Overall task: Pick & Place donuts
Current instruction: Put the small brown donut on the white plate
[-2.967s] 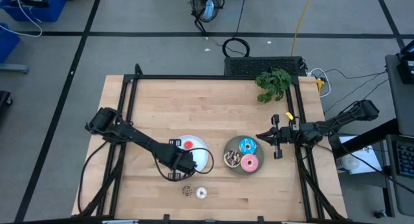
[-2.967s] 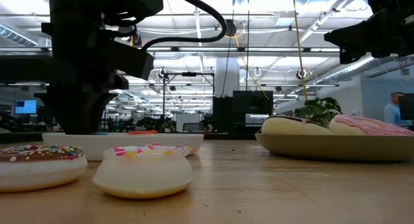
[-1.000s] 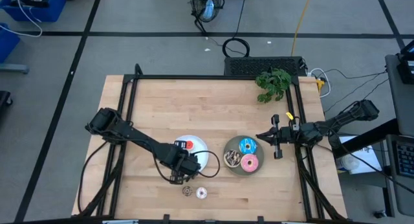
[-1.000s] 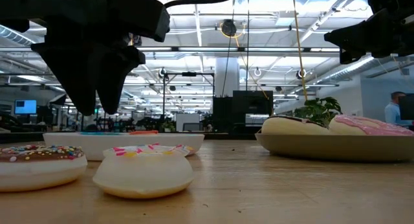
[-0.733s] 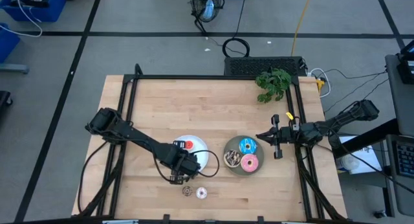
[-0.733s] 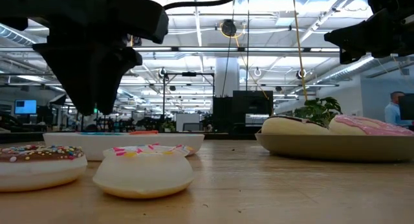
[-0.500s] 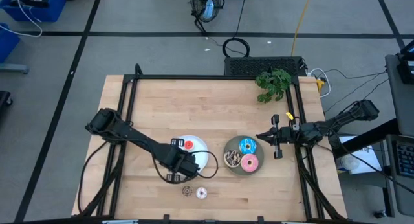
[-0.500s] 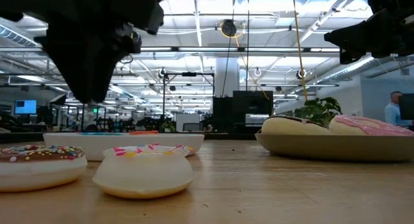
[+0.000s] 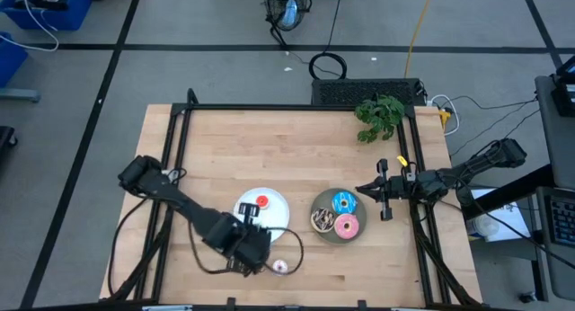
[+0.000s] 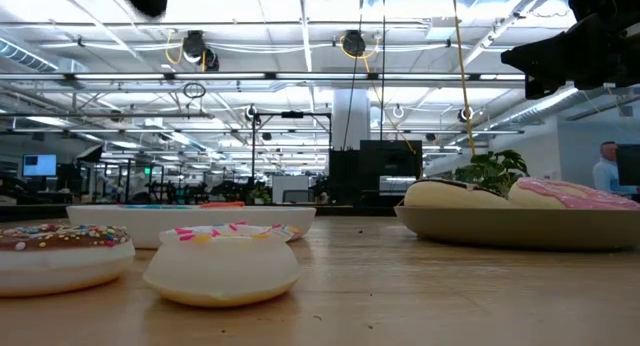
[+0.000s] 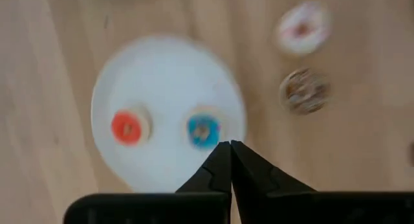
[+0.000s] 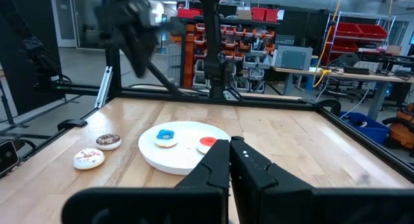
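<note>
The wooden table (image 9: 296,140) carries 2 plates: a white plate (image 9: 274,214) just beyond the left gripper (image 9: 254,254) and a grey plate (image 9: 325,205) farther off toward the other arm. The left gripper hangs over the table's near edge, its 2 fingers pressed together and holding nothing, as its wrist camera shows; in the overhead view it sits right beside the whitish-pink donut (image 9: 279,268), with the brown sprinkled donut (image 11: 303,90) apparently tucked under it there, though the wrist camera sees both lying bare on the wood a little past the fingertips. The right gripper (image 9: 384,192) waits near the table's right side beside the grey plate, fingers likewise closed and empty. On the grey plate lie 3 larger donuts, the blue one (image 9: 343,202), the pink one (image 9: 347,226) and a dark sprinkled one (image 9: 321,220); on the white plate sit the tiny red donut (image 9: 262,202) and the tiny blue donut (image 11: 202,131). I'd judge the next job is lifting 1 of the 2 tiny donuts off the wood. To do that well, the fingers should open before descending, straddle a single ring squarely, keep clear of its neighbour, which lies close, and close gently, since so small a piece could squirt sideways.
</note>
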Controlling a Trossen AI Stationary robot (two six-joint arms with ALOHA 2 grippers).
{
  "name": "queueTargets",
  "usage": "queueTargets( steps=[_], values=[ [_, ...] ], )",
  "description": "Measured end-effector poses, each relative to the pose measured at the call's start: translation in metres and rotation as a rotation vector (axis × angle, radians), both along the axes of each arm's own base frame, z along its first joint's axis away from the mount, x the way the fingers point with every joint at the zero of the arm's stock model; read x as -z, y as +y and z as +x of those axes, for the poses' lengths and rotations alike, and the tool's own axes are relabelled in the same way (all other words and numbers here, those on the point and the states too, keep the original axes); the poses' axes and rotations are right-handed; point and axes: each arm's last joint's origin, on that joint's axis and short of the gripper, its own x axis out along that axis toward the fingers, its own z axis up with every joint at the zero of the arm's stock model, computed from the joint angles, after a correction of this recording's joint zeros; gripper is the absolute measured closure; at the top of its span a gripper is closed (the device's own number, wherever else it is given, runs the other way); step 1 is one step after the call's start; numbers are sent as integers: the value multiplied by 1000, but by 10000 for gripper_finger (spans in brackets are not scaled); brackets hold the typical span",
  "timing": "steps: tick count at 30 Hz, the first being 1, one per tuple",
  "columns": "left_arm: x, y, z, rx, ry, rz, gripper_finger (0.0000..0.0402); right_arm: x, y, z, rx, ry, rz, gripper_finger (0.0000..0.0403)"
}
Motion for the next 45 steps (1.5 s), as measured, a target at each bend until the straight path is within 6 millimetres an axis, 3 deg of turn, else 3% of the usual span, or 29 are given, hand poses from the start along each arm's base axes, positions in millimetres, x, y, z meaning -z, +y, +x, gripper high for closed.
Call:
queueTargets(
  steps=[8, 12, 18, 24, 34, 39, 45],
  values=[
    [-47, -38, -19, 199, -168, -10, 389, 0, 0, 0, 0, 0, -2, 403],
    [-63, -37, -34, 191, -252, -8, 398, 0, 0, 0, 0, 1, 0, 403],
    [-64, -28, -59, 83, -374, -67, 396, 1, 0, 1, 0, 9, -5, 403],
    [-34, -23, -69, 19, -455, -123, 388, 1, 0, 1, 4, 12, -13, 403],
    [30, -25, -59, 69, -562, -182, 393, 1, 0, 1, 4, 12, -5, 403],
    [47, -24, -58, 20, -623, -242, 372, 1, 0, 1, 4, 10, -4, 403],
    [72, -17, -63, -37, -635, -215, 374, 1, 0, 1, 4, 9, -3, 403]
  ],
)
